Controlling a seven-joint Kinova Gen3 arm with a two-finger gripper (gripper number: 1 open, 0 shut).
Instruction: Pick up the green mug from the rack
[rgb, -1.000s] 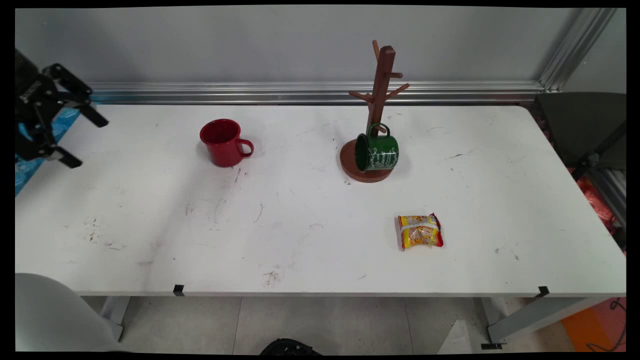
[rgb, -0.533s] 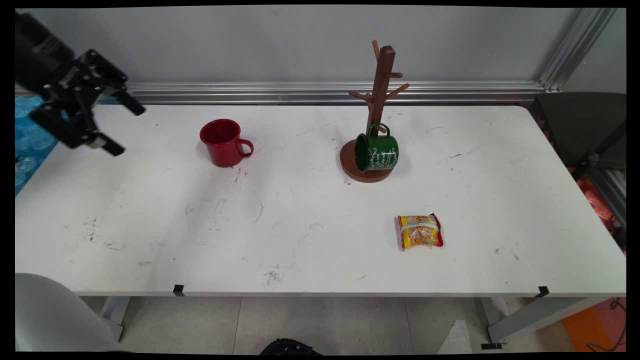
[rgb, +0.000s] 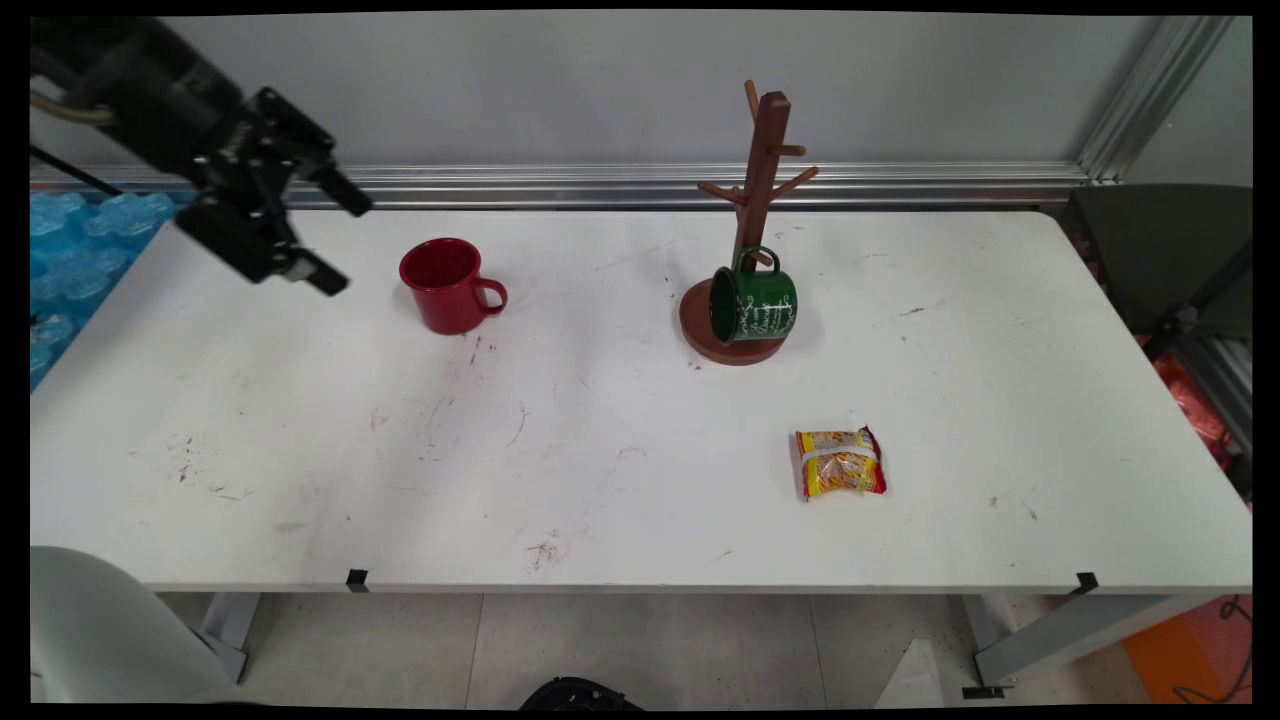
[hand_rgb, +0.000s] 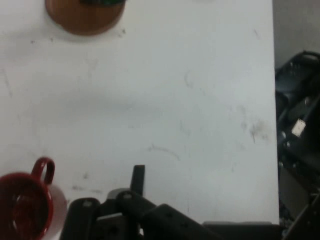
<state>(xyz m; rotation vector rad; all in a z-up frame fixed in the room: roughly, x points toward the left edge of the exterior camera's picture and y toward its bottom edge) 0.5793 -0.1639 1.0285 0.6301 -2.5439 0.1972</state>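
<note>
A: Where does the end effector (rgb: 340, 240) sit, and how do its fingers stand?

B: It hangs above the table's (rgb: 600, 450) far left part, just left of the red mug (rgb: 448, 284); the black wrist slants in from the upper left corner, tipped down toward the right; its two fingers are spread wide apart, one pointing down-right near the wall rail, the other lower in the picture but high above the table; nothing is between them.

A: And the red mug itself?

B: Upright on the table, open mouth up, handle pointing right; clear of the fingers, not touched; in the hand view it shows at the lower left (hand_rgb: 25, 206), beside the black linkage, with one fingertip rising near the middle of the bottom edge.

A: What lies farther out?

B: Right of the red mug, well apart, a brown wooden mug tree (rgb: 755, 200) stands on its round base; a green mug (rgb: 755, 305) hangs from a low peg by its handle, tilted with its mouth to the left, over the base; the hand view catches only the base (hand_rgb: 82, 17) at the top edge; nearer the front edge and to the right lies a yellow and red snack packet (rgb: 840, 463), flat on the table, well apart from everything else.
</note>
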